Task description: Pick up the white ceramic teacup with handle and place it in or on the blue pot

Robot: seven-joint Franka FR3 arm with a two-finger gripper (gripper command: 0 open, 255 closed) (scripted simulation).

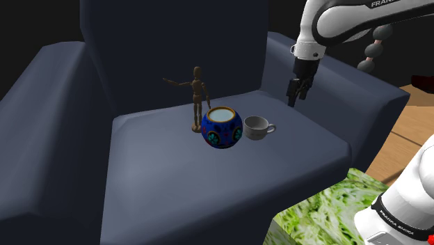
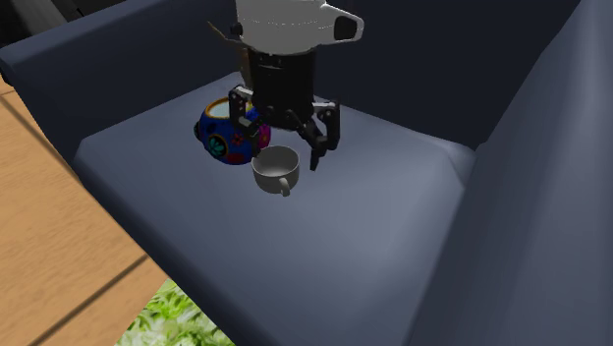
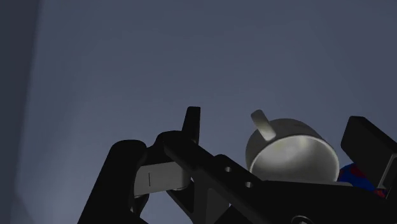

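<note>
- Beside the round blue patterned pot [image 1: 222, 127], at its 3 o'clock in the shoulder view: small white handled teacup [image 1: 257, 127].
- Second exterior view: black two-finger gripper [image 2: 285, 155] hovers near, fingers wide apart, empty.
- Wrist view: likely light, stiff, slick, chippable; pinch its rim wall.

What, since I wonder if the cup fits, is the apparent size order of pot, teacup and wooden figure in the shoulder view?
blue pot, bulkiest
wooden figure, taller but thin
white teacup, smallest
All sit close together.
</note>
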